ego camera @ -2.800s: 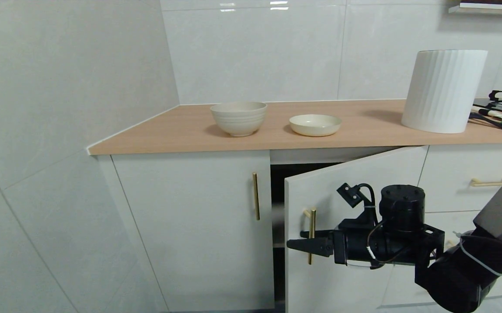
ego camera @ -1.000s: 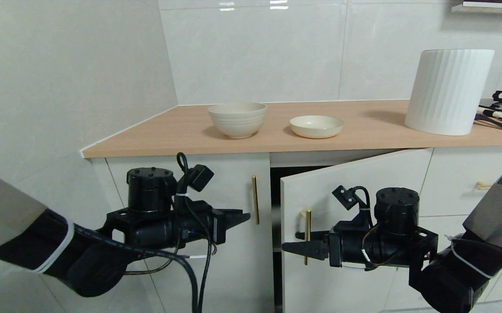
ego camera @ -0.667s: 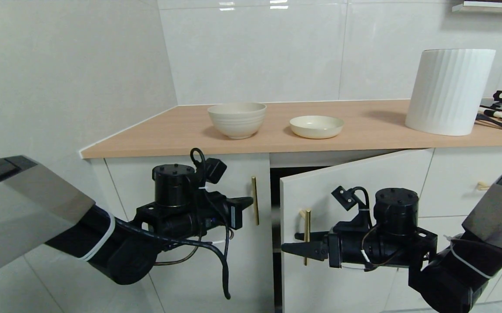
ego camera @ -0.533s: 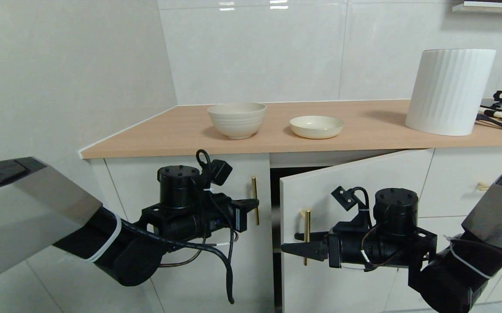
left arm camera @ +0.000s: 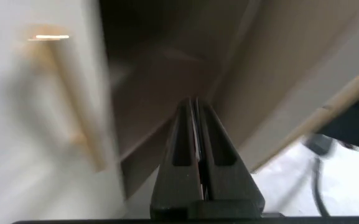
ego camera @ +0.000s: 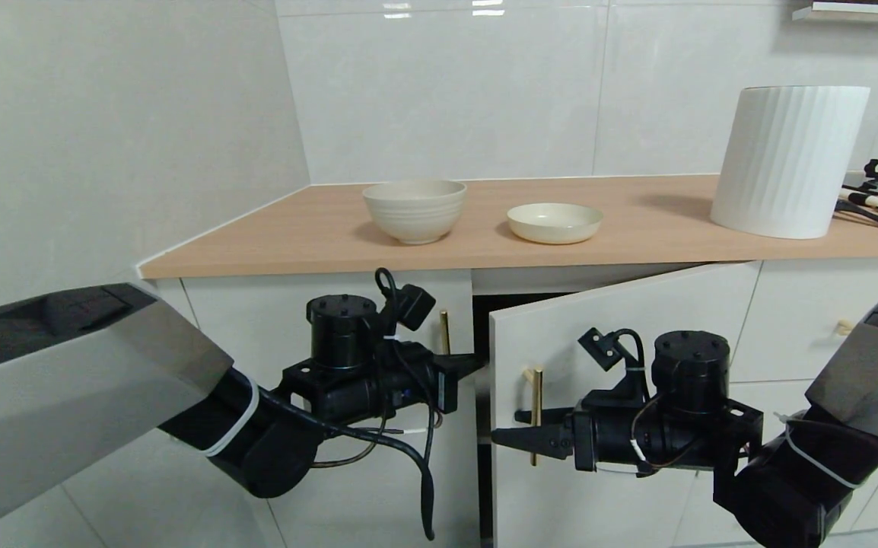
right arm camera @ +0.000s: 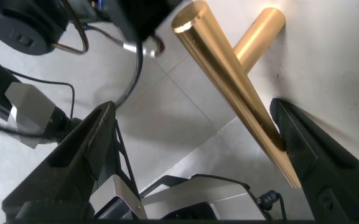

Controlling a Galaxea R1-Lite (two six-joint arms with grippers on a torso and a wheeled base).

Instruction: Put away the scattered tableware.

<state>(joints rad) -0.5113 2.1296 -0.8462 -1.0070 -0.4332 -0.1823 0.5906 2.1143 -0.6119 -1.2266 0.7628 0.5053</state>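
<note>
Lower centre of frame: my right claw [ego camera: 519, 426], fingers apart, straddling brass handle [ego camera: 536, 403] of half-open cabinet door [ego camera: 606, 312], hasn't budged. Left claw [ego camera: 468, 364], pinched together, just swung in from left edge, tip now at door gap. Higher up: bowl [ego camera: 414, 209] and dish [ego camera: 554, 221] untouched on tabletop [ego camera: 660, 221], so stowing not started.

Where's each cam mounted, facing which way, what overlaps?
Head view: on the head, facing forward-down at the beige ribbed bowl and shallow cream dish on the wooden counter; both arms show.
Left wrist view: on that wrist, along the shut left end effector into the cabinet opening.
Right wrist view: on that wrist, past the open right end effector at the ajar door's brass bar handle.
Shared: head and right wrist views show that handle.
</note>
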